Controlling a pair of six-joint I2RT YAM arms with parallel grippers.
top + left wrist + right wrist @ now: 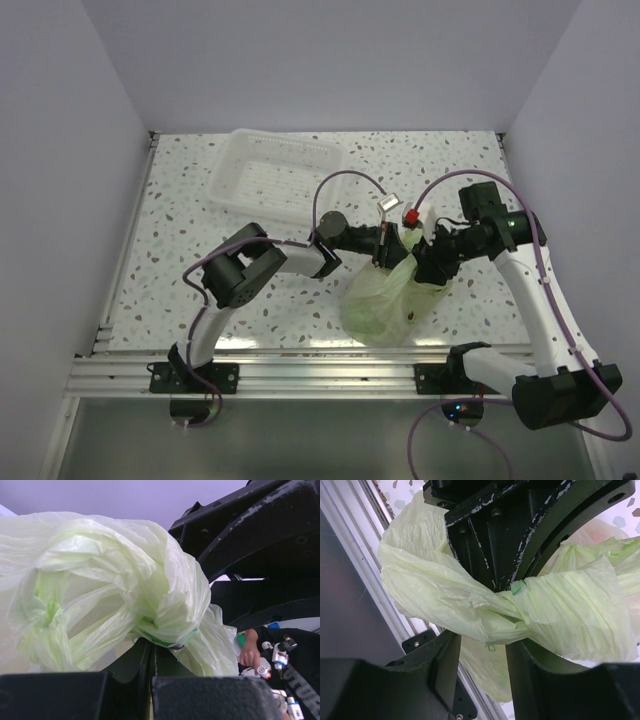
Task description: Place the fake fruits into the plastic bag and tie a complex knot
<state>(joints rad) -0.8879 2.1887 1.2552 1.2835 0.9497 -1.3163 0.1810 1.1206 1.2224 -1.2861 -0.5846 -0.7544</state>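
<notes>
Left gripper (388, 248) was pinched almost closed on a twisted neck of the plastic bag (383, 298), its fingers (125, 672) meeting just under the bunched film. Right gripper (425, 262) stood hard against it, jaws narrowed on the same twist, fingers (442, 665) flanking the band. Bag body lay nearward of both grippers on the speckled table (200, 290); contents could not be made out. White plastic basket (275, 180) sat well beyond the left gripper.

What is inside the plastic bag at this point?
Nothing can be made out: the plastic bag reads as cloudy pale green film, no fruit outline showing. Its mouth is bunched shut, pinched by the left gripper and right gripper, hiding the contents.
</notes>
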